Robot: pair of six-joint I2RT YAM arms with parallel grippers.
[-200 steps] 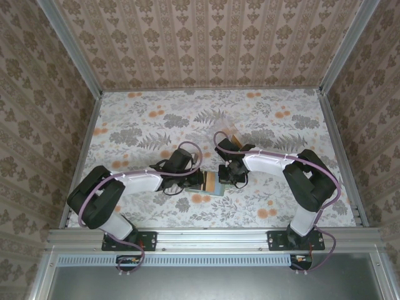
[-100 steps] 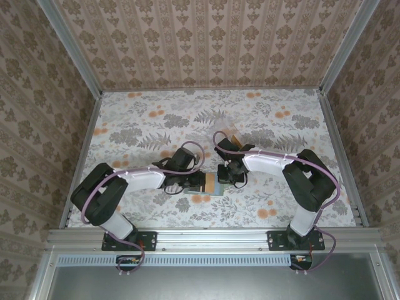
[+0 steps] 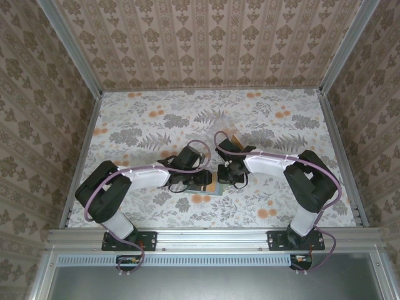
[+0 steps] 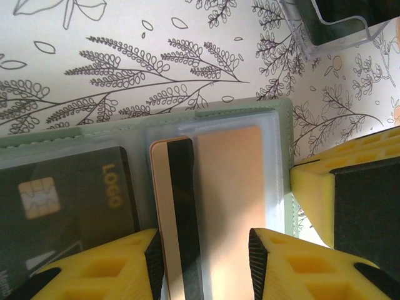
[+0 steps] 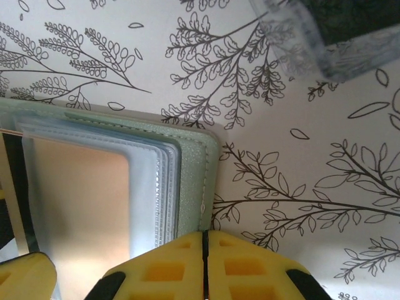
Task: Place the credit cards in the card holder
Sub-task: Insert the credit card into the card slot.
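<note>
1. The card holder (image 4: 250, 111) lies open and flat on the floral table cover (image 4: 125, 62). From above it sits near the middle of the table, toward the near side, between the two arms' tips.
2. The left gripper (image 4: 201, 240) has its jaws parted and hangs low over the holder. An orange card (image 4: 228, 200) with a black stripe lies flat in the gap beneath the yellow pads (image 4: 106, 269). The pads straddle it; I see no clamp on it.
3. Most of the orange card sits under a frosted clear sleeve of the holder. Its striped long edge pokes out on the side toward the holder's middle.
4. A dark card (image 4: 62, 200) with a chip and gold "LOGO" lettering lies in the neighbouring pocket, just beside the orange one.
5. The right gripper (image 5: 205, 240) has its pads pressed together with only a thin seam between them and nothing in it. It sits at the holder's outer green edge; whether it touches, I cannot tell.
6. A clear plastic box (image 4: 325, 31) stands further out on the table, apart from the holder, with something dark inside.
</note>
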